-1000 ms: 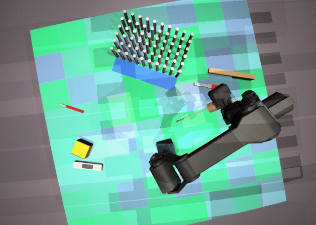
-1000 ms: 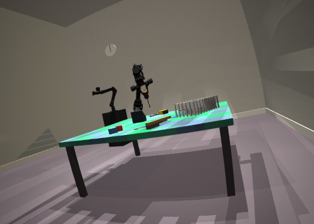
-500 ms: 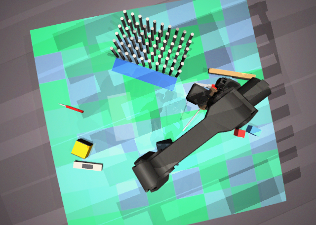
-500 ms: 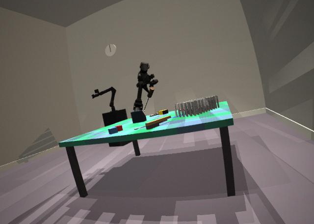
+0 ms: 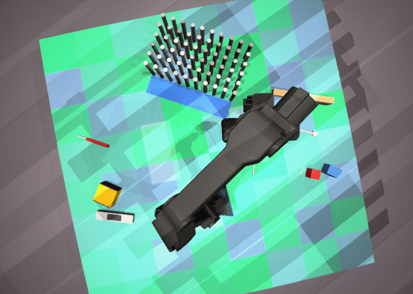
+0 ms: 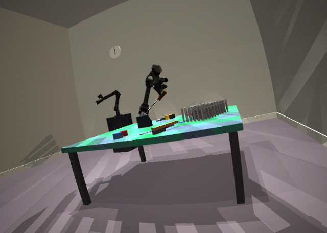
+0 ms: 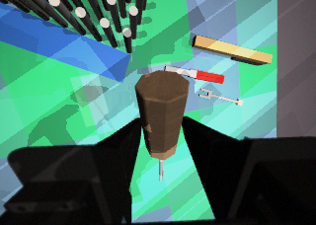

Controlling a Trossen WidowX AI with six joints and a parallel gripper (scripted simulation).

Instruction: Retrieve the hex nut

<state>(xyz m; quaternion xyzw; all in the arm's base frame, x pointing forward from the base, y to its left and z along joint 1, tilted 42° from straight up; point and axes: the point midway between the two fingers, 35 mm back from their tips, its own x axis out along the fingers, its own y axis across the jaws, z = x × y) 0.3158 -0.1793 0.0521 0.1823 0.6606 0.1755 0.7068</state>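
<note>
My gripper (image 6: 161, 91) (image 7: 161, 120) is shut on the brown wooden handle (image 6: 162, 94) (image 7: 162, 94) of a thin-shafted tool, high above the table. In the exterior view the metal shaft (image 6: 152, 107) slants down toward the arm's base. Its tip is visible in the wrist view. In the top view the arm covers the handle. The metal spacers (image 5: 185, 76) (image 6: 203, 111) (image 7: 104, 23) stand upright in rows, apart from the tool. The blue taped strip (image 5: 188, 96) (image 7: 106, 62) lies in front of them, with no nut visible on it. I cannot make out the nut among the spacers.
A wooden bar (image 5: 325, 98) (image 7: 234, 49), a red-handled tool (image 7: 209, 77) and a forked tool (image 7: 224, 98) lie right of the strip. A red block (image 5: 313, 173) and blue block (image 5: 331, 170) lie right; a red pen-like tool (image 5: 97, 142) and yellow block (image 5: 106, 195) lie left.
</note>
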